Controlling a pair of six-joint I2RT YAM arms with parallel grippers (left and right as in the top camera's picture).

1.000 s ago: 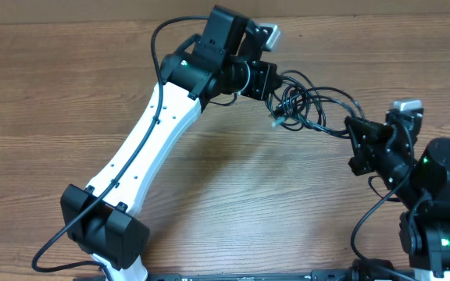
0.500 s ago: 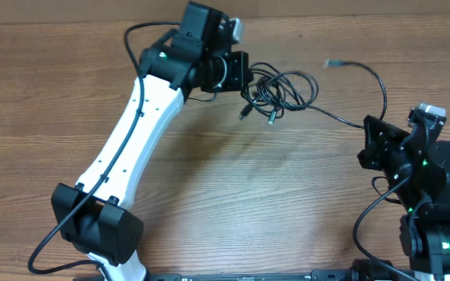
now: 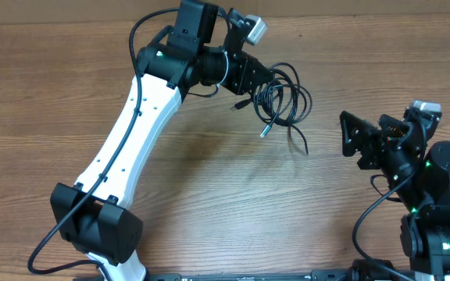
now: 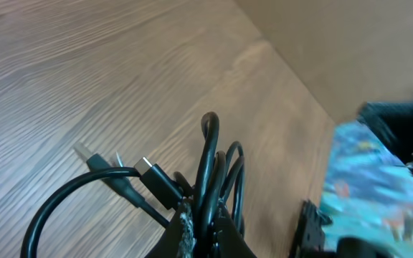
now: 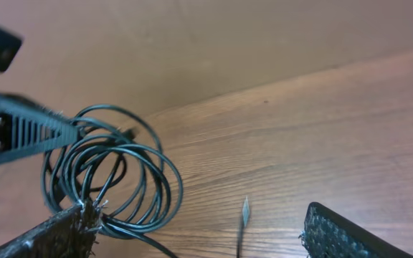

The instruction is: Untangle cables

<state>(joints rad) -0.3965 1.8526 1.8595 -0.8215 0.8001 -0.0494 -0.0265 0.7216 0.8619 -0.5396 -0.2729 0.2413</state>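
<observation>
A tangled bundle of thin black cables (image 3: 278,97) hangs from my left gripper (image 3: 261,76), which is shut on several strands at the far middle of the table. In the left wrist view the strands (image 4: 208,172) run up from between the closed fingers (image 4: 181,231), and two plugs (image 4: 151,173) stick out to the left. One loose cable end (image 3: 298,143) hangs in the air toward my right gripper (image 3: 355,143). That gripper stands open and holds nothing. In the right wrist view the coil (image 5: 122,174) sits by its left finger (image 5: 56,233), and a plug tip (image 5: 244,211) lies between the fingers.
The wooden table (image 3: 225,195) spreads in front of the bundle. My white left arm (image 3: 131,148) crosses the left half diagonally. The right arm's base (image 3: 440,211) stands at the right edge. A wall rises behind the far edge (image 5: 214,43).
My right gripper has opened and let go of the cable end, which has sprung back beside the bundle. The left gripper has turned and shifted slightly with the bundle still in it.
</observation>
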